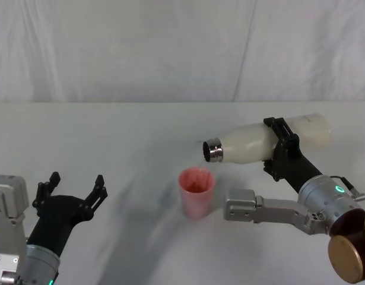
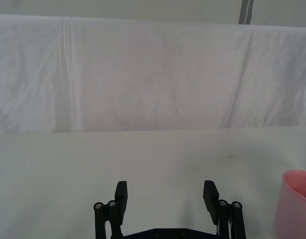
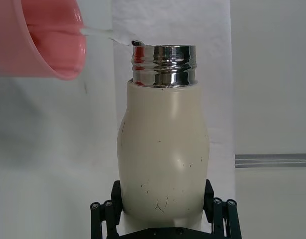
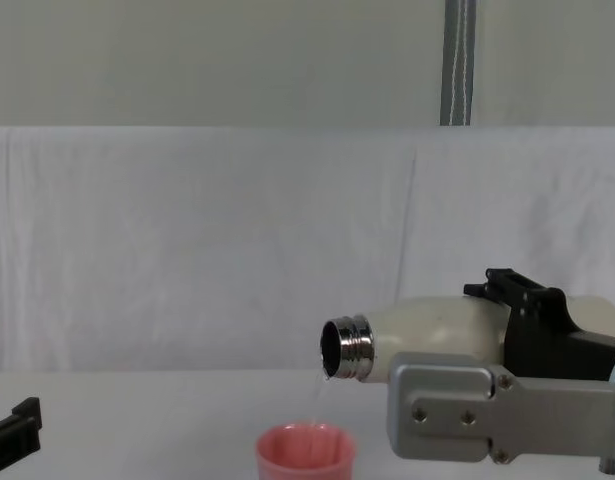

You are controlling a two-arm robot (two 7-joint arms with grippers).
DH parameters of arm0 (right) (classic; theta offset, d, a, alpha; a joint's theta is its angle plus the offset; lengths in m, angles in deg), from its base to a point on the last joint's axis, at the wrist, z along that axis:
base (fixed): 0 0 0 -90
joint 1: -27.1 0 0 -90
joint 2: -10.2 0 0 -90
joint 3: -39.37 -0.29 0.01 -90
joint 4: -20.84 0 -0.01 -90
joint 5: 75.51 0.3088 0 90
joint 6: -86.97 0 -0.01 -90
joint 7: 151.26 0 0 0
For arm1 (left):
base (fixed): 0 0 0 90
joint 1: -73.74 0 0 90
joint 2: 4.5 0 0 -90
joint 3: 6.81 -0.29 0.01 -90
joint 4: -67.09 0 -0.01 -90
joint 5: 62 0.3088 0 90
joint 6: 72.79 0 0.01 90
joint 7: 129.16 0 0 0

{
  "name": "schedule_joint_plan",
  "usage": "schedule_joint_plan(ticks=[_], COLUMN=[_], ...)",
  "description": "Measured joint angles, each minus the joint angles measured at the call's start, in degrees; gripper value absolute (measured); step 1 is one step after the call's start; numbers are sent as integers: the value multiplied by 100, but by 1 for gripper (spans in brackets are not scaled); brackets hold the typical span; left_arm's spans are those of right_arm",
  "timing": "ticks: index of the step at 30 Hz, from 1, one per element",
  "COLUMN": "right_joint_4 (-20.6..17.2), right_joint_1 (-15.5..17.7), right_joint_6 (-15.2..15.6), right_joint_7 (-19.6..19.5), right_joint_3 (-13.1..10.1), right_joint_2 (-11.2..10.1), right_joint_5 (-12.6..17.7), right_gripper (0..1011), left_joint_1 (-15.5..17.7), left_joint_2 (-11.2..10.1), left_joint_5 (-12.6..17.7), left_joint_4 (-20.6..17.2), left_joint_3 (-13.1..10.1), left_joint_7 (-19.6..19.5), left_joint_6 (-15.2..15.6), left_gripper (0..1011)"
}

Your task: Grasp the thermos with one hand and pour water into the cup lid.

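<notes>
My right gripper [image 1: 281,145] is shut on the cream-white thermos [image 1: 262,141], holding it tipped almost level above the table with its steel neck [image 1: 213,149] pointing left. The neck [image 4: 347,348] hangs just above and right of the pink cup lid [image 4: 305,450], and a thin stream of water runs from it down toward the cup. The cup lid [image 1: 196,191] stands upright on the table. In the right wrist view the thermos [image 3: 163,159] sits between the black fingers [image 3: 220,214], the cup lid [image 3: 41,40] beside its mouth. My left gripper [image 1: 75,190] rests open at the near left.
A white cloth hangs as a backdrop behind the bare table. The right arm's boxy grey link [image 1: 253,208] lies just right of the cup lid. From the left wrist view the cup lid [image 2: 294,204] stands off to one side of the open fingers.
</notes>
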Motion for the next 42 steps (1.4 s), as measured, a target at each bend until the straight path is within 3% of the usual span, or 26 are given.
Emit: schedule_joint_plan(ticks=[10, 30, 34, 42], right_joint_4=[-10, -72, -79, -78], right_joint_1=[35, 282, 355, 412], right_joint_6=[-18, -546, -731, -912], right_joint_7=[1, -240, -335, -468], right_joint_3=[-11, -377, -526, -656], right_joint_2=[34, 271, 343, 406], right_joint_5=[65, 1060, 1407, 1660], right_gripper=[951, 951, 951, 951], left_joint_1=[0, 0, 0, 0], left_joint_2=[0, 0, 0, 0], left_joint_5=[0, 0, 0, 0], left_joint_4=[0, 0, 0, 0], left_joint_3=[0, 0, 0, 0], left_joint_7=[0, 0, 0, 0], left_joint_6=[0, 0, 0, 0], left_gripper=[1001, 1001, 1001, 1001])
